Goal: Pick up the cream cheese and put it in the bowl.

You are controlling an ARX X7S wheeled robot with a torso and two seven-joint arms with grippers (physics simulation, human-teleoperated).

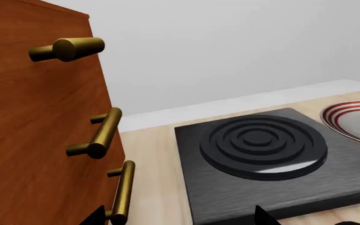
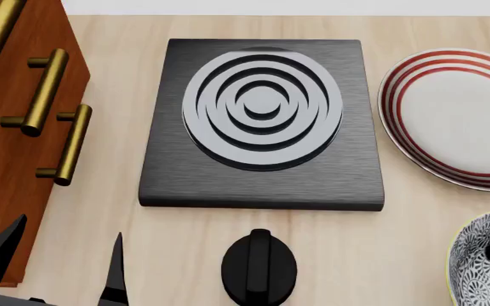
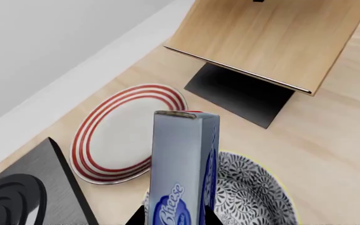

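- Right pincer (image 3: 175,220): clenched on the cream cheese (image 3: 183,164). Only the two dark fingertips show, at the frame's lower edge, one on each flat face of the box.
- The box stands on end in the grip, narrow silver-grey edge toward the wrist camera, blue lettered face turned aside. Gripping across the thin dimension probably gives the short fingers the surest hold on a flat pack.
- Cream cheese is off the bench, projecting straight out from the pincer, seemingly over the bowl (image 3: 255,192); the bowl's patterned inside shows directly behind and beside the box.
- Judged stage: carried over the target, release not yet made. Height above the bowl cannot be told.
- Plate (image 3: 127,133), red-ringed, lies just beside the bowl, on the bowl's stove side; the black stove (image 2: 262,121) lies beyond the plate. A tilted wooden board (image 3: 273,37) stands on the bowl's far side.
- Left pincer (image 2: 58,261): released, fingers spread, holding nothing, well apart from the bowl, beside the wooden cabinet (image 2: 15,153) with brass handles. Likely parked clear of the work.
- A black knob (image 2: 259,268) sits on the bench near the stove's front edge.
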